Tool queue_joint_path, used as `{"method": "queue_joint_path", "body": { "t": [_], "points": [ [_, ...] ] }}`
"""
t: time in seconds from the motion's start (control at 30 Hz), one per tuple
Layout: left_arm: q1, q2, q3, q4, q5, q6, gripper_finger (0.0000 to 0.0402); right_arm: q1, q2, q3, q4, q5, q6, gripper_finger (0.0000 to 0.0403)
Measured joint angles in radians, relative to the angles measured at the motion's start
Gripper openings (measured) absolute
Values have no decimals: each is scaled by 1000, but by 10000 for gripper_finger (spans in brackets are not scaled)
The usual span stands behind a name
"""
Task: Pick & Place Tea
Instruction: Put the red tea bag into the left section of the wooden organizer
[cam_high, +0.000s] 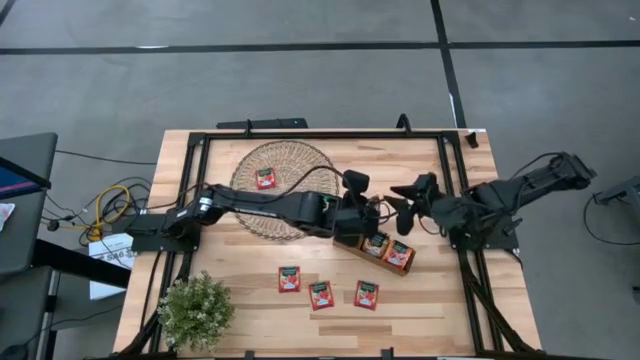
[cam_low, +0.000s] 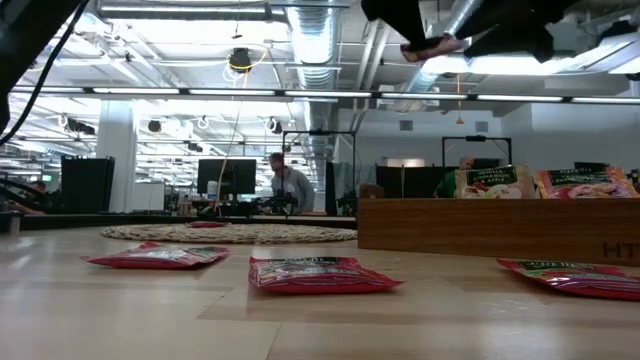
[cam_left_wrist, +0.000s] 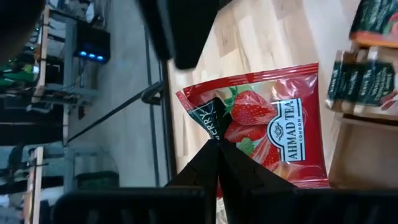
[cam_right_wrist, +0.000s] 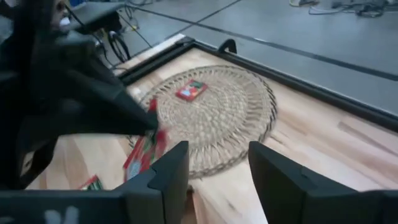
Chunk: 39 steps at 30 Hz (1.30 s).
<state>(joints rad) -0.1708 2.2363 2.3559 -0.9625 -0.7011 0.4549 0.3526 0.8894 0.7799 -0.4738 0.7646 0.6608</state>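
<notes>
My left gripper (cam_left_wrist: 217, 155) reaches from the left across the round wicker mat (cam_high: 283, 190) and is shut on a red strawberry tea sachet (cam_left_wrist: 273, 124), just past the mat's right rim. My right gripper (cam_right_wrist: 214, 168) stands open and holds nothing to the right of it (cam_high: 405, 205), facing the mat. One red sachet (cam_high: 265, 179) lies flat on the mat. Three more (cam_high: 289, 279) (cam_high: 321, 294) (cam_high: 366, 294) lie flat on the table toward the near edge. The wooden tray (cam_high: 350, 243) holds sachets (cam_high: 388, 250) standing on edge. My left gripper pinches the sachet between its two fingertips at one edge near a corner, on the dark green label (cam_left_wrist: 211, 124). The fingers come slanting down from the table's left. The sachet sticks out beyond the fingertips, lifted clear of the table (cam_right_wrist: 143, 152).
A potted plant (cam_high: 196, 312) stands at the near left corner. The black frame rails (cam_high: 455, 180) run along the table's edges. In the low view, the room beyond the table shows a person (cam_low: 285, 185) far behind it.
</notes>
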Motion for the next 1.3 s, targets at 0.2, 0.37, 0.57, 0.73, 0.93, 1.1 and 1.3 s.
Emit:
{"method": "queue_joint_path", "body": {
  "t": [0.2, 0.37, 0.57, 0.73, 0.93, 1.1, 1.3],
  "points": [
    [-9, -7, 0, -8, 8, 0, 0, -82, 0, 0, 120, -123, -96, 155],
    [-3, -7, 0, -30, 5, -14, 0, -117, 0, 0, 146, -224, -112, 153],
    [15, -7, 0, -40, -12, -24, 0, -120, 10, 0, 150, -243, -112, 157],
    [21, -7, 0, -41, -14, -25, 0, -120, 50, 1, 153, -245, -112, 156],
    [21, -7, 0, -56, 11, -25, 0, -120, 121, 0, 175, -245, -111, 155],
    [20, -7, 0, -62, 26, -29, 0, -122, 145, 0, 183, -243, -111, 149],
    [21, -7, 0, -71, 42, -34, 0, -146, 145, 0, 191, -253, -112, 125]
  ]
}}
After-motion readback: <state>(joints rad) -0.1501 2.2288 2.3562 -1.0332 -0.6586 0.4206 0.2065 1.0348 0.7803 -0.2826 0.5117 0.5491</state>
